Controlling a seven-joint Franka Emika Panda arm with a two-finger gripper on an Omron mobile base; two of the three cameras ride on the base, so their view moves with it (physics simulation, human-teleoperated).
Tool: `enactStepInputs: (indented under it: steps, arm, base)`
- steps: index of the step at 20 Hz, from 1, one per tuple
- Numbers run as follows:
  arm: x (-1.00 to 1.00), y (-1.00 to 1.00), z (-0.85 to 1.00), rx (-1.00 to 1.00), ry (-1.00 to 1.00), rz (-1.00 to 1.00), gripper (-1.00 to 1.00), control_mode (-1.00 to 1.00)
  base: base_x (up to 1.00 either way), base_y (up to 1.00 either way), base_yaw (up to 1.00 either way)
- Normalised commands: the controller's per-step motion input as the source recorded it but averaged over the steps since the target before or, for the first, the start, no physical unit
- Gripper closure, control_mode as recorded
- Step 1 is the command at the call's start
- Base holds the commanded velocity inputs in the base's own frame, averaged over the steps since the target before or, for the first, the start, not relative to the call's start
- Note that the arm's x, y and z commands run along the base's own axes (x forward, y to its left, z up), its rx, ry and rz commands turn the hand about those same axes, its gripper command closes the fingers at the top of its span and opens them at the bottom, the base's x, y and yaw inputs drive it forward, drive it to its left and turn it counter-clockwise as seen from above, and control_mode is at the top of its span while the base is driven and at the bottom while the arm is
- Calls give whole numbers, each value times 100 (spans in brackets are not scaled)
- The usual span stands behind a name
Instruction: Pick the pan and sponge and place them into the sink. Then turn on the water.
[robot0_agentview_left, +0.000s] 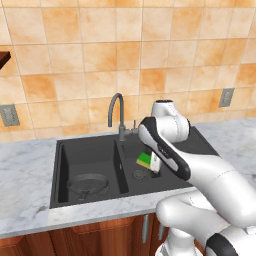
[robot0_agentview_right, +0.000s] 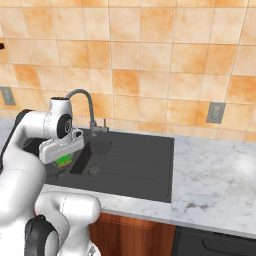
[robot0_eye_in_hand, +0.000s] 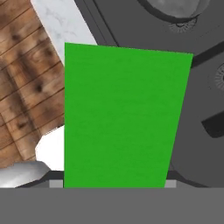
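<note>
Kitchen, rendered. Orange-tan tiled wall (robot0_agentview_left: 150, 45); grey-white marble counter (robot0_agentview_right: 215, 175); matte black double-basin sink (robot0_agentview_left: 90, 155) with grey gooseneck faucet (robot0_agentview_left: 117, 107); wood cabinet fronts (robot0_agentview_left: 100, 235) below; wall outlets (robot0_agentview_right: 215, 113); frying pan (robot0_agentview_left: 88, 184) lay in left basin.

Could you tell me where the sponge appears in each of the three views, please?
Left base view: the sponge sits centre-right, at the end effector, above the small basin.
Right base view: the sponge peeks out at left, beneath the white hand.
Hand view: the sponge fills the centre, green face toward the camera.
Shared landmark: the black sink.
</note>
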Motion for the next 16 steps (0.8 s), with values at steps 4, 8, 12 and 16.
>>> enactStepInputs:
  steps: [4, 8, 12, 16]
  arm:
    - [19, 55, 1, 0, 2, 0, 100, -100]
    - [27, 55, 0, 0, 3, 0, 100, -100]
    - [33, 58, -11, 0, 4, -1, 100, -100]
    - [20, 64, -17, 0, 1, -2, 100, -100]
  base:
    - [0, 0, 0]
    - [0, 0, 0]
    - [0, 0, 0]
    - [0, 0, 0]
